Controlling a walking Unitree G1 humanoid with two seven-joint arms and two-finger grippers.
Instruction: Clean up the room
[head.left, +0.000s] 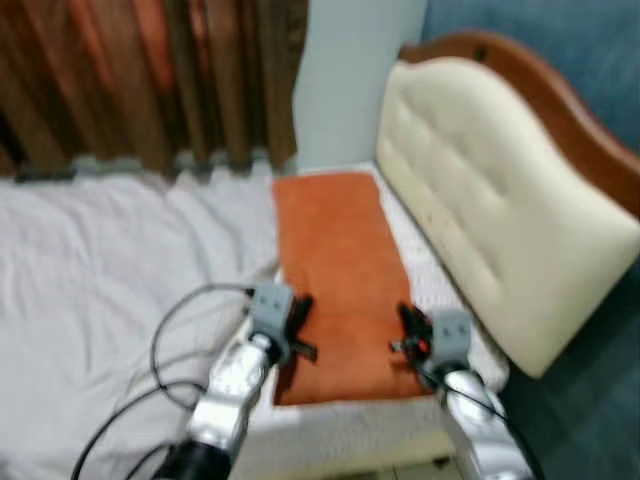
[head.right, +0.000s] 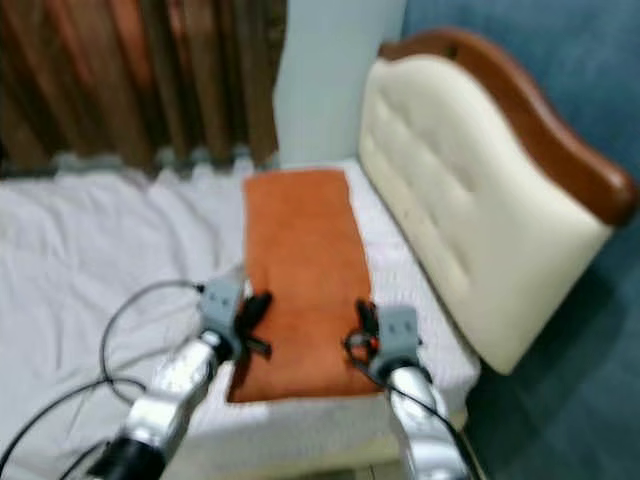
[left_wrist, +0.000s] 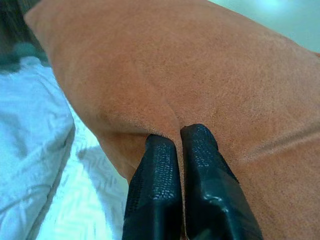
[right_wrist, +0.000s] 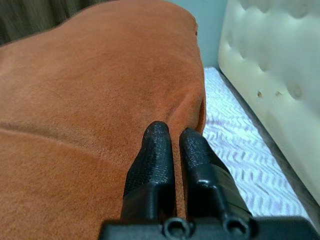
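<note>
A long orange pillow is held up over the bed beside the headboard. My left gripper is at its near left edge, and in the left wrist view its fingers are shut on a fold of the orange fabric. My right gripper is at the near right edge. Its fingers are pressed together, shut on the pillow's surface. Both eye views are blurred.
A cream padded headboard with a brown wooden rim stands to the right. A rumpled white sheet covers the bed on the left. Brown curtains hang behind. A black cable loops over the sheet by my left arm.
</note>
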